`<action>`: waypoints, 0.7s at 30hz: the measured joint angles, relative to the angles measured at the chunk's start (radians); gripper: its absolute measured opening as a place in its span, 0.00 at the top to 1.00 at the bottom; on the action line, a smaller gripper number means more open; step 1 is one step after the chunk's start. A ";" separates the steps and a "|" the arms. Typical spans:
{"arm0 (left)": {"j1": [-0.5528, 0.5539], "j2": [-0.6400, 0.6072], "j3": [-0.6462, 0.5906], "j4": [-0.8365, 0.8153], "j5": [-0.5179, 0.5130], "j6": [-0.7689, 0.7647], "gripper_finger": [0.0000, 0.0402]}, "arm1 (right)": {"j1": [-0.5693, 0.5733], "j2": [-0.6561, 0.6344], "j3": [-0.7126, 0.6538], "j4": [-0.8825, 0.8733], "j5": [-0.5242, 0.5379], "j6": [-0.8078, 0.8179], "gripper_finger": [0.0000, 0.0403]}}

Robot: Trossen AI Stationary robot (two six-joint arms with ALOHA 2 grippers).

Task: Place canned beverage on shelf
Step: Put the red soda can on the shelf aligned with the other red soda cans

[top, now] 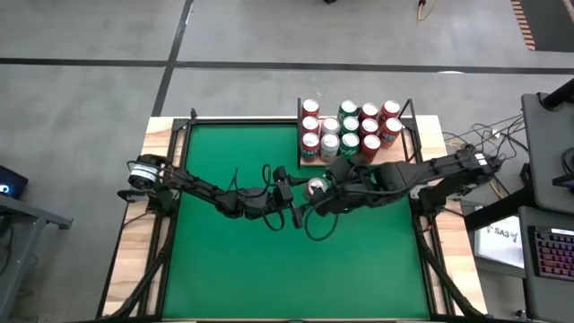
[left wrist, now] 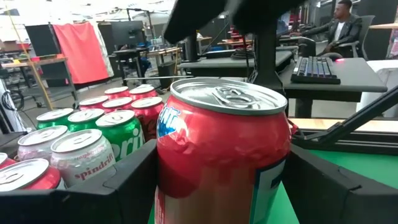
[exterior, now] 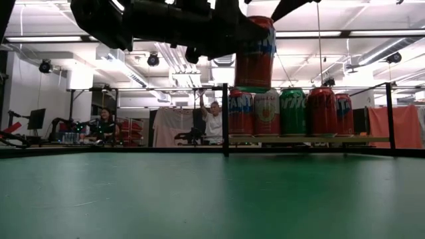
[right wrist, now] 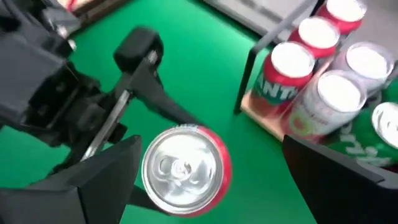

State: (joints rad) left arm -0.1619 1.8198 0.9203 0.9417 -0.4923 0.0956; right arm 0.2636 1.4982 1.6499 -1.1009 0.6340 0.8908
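Can: I see a red canned beverage point(left wrist: 221, 155) upright and lifted clear of the green tabletop point(top: 233, 260), just short of the shelf's front edge; the low view shows it hanging higher than the cans on the shelf.
Left gripper: my left gripper point(top: 300, 192) has its fingers point(left wrist: 339, 190) clamped on the can's two sides, so it is closed on the can and carrying it.
Right gripper: my right gripper point(right wrist: 208, 186) is right above the same can, with the fingers point(right wrist: 336, 180) spread wide on either side of the silver top; I cannot tell if they touch it, and they hold nothing.
Shelf: the pale wooden shelf point(top: 309, 161) with black rods sits at the far edge of the table, right of centre.
Shelf contents: cans stand upright in rows, close together.
Count on shelf: from above I make out about thirteen, a mix of red cans point(top: 310, 109), green cans point(top: 349, 109) and pale silver cans point(top: 330, 144); exact tally per colour is hard to tell.
Room: two people point(exterior: 214, 118) are behind the table.
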 joint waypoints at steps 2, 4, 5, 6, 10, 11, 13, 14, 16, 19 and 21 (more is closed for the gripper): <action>0.000 0.000 0.000 0.000 -0.004 0.000 0.32 | -0.006 0.032 0.035 -0.030 -0.032 0.009 0.06; 0.000 0.000 0.000 0.000 -0.008 0.000 0.32 | -0.013 0.064 0.070 -0.045 -0.066 0.011 0.06; 0.000 0.000 0.001 0.000 -0.008 0.000 0.32 | -0.017 0.079 0.089 -0.055 -0.083 0.011 0.06; 0.000 0.000 0.001 0.000 -0.008 0.000 0.32 | -0.021 0.093 0.107 -0.065 -0.095 0.012 0.06; 0.000 0.000 0.001 0.000 -0.008 0.000 0.32 | -0.033 0.151 0.184 -0.136 -0.112 0.030 0.06; 0.000 0.000 0.001 0.000 -0.008 0.000 0.32 | -0.034 0.165 0.204 -0.164 -0.112 0.037 0.06; 0.000 0.000 0.001 0.000 -0.008 0.000 0.32 | -0.035 0.191 0.243 -0.212 -0.112 0.053 0.06; 0.000 0.000 0.001 0.000 -0.008 0.000 0.32 | -0.035 0.203 0.260 -0.234 -0.112 0.061 0.06; 0.000 0.000 0.001 0.000 -0.008 0.000 0.32 | -0.035 0.225 0.289 -0.275 -0.112 0.074 0.06; 0.000 0.000 0.001 0.000 -0.008 0.000 0.32 | -0.035 0.255 0.308 -0.287 -0.129 0.080 0.06; 0.000 0.000 0.001 0.001 -0.008 0.000 0.32 | -0.037 0.269 0.308 -0.286 -0.142 0.081 0.06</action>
State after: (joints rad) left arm -0.1619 1.8198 0.9215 0.9423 -0.5003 0.0958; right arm 0.2270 1.7668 1.9583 -1.3872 0.4919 0.9718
